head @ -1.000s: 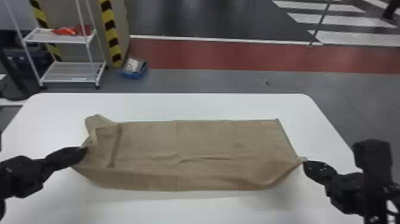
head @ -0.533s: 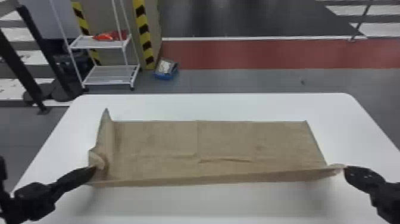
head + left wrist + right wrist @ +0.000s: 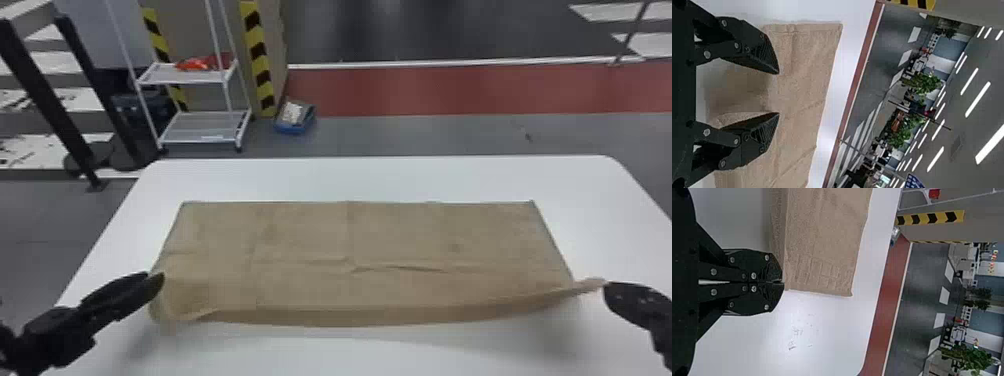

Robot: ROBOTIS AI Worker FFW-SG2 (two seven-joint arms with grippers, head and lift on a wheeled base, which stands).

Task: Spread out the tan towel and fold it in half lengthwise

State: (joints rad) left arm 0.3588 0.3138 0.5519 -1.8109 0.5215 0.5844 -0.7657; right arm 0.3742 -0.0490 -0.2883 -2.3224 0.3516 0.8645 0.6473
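In the head view my left gripper (image 3: 159, 280) is at the near left corner of the tan towel (image 3: 390, 235), which lies wide across the table. The left wrist view shows that gripper (image 3: 778, 93) open, its fingers apart over the towel (image 3: 805, 78) with no cloth between the tips. My right gripper (image 3: 606, 287) is shut on the towel's near right corner, pulling it to a point off the table. In the right wrist view this gripper (image 3: 783, 282) has its fingers together at the towel's edge (image 3: 828, 235). The near edge sags between the corners, and creases cross the middle.
The white table (image 3: 380, 177) extends around the towel on all sides. Beyond it stand a white shelf cart (image 3: 200, 127), a small blue bin (image 3: 295, 117) and black posts (image 3: 45, 90) on the floor.
The left gripper has opened and let go of the towel's left corner, which has dropped flatter. The upright fold at the left has fallen. The right gripper still holds its corner.
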